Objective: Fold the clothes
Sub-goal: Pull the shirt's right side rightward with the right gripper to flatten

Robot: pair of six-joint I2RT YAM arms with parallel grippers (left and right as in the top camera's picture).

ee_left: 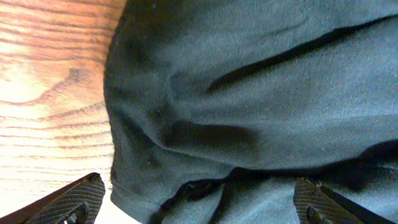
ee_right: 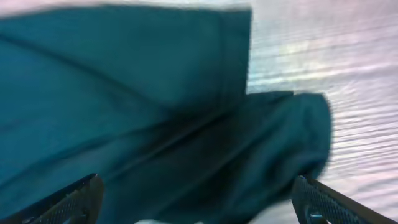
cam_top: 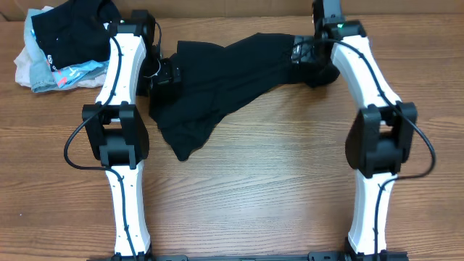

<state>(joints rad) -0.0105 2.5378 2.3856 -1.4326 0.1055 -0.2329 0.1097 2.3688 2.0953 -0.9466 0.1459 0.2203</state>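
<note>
**Shirt bunched, end effectors open**

Overhead: the black shirt [cam_top: 217, 80] lies rumpled on the surface [cam_top: 275, 188] between my left end effector [cam_top: 165, 76] and right end effector [cam_top: 308, 54]. Left wrist: open wide above cloth. Right wrist: likewise. Pinching several layers could skew the fold.

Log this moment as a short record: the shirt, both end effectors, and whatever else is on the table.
garment: black T-shirt, lying on the wooden table
garment state: rumpled, stretched crosswise between the two arms, not neatly folded
left end effector: open, fingers wide apart over the shirt's left edge
right end effector: open, over the shirt's right end
other items: heap of clothes at the far left corner, with light blue and pale pieces
</note>
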